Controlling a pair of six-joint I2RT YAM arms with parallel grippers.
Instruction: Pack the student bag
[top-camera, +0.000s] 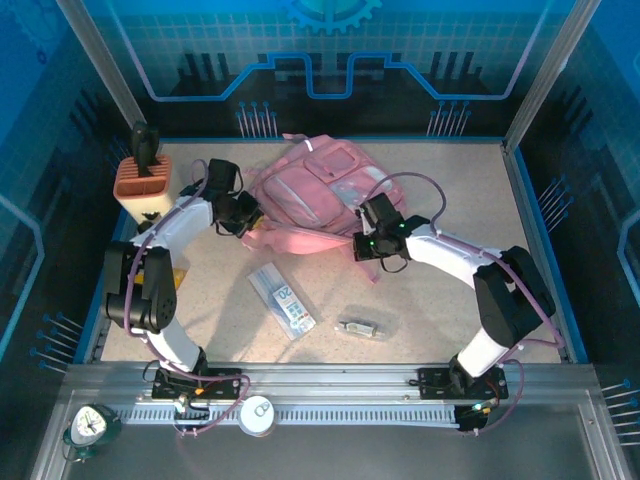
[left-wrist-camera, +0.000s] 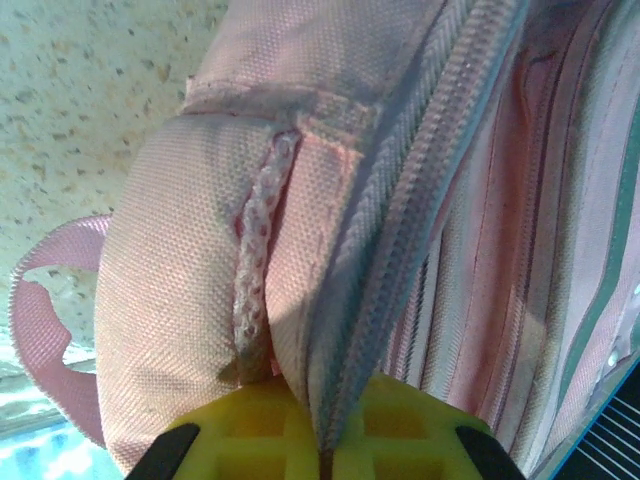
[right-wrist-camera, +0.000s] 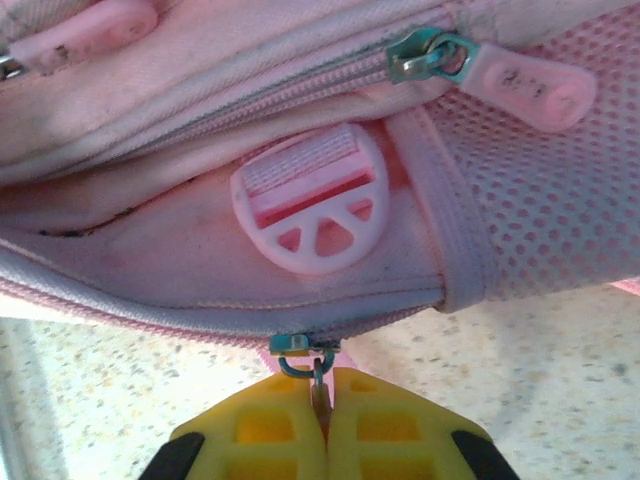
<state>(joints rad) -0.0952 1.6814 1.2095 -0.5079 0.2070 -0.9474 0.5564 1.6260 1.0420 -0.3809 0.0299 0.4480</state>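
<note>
The student bag (top-camera: 315, 190), a pink backpack, lies flat at the back middle of the table. My left gripper (top-camera: 250, 216) is at its left side. In the left wrist view the yellow jaws of the left gripper (left-wrist-camera: 325, 445) are shut on the bag's zip edge (left-wrist-camera: 400, 250), with pink fabric (left-wrist-camera: 170, 300) bulging to the left. My right gripper (top-camera: 366, 246) is at the bag's front right edge. In the right wrist view the right gripper (right-wrist-camera: 322, 405) is shut on the pull tab hanging from a teal zip slider (right-wrist-camera: 300, 347), just below the student bag (right-wrist-camera: 180, 255).
A clear flat packet (top-camera: 283, 300) and a small wrapped item (top-camera: 362, 326) lie on the table in front of the bag. An orange holder (top-camera: 140, 180) stands at the back left. A pink buckle (right-wrist-camera: 310, 210) and a second zip pull (right-wrist-camera: 520, 88) sit on the bag.
</note>
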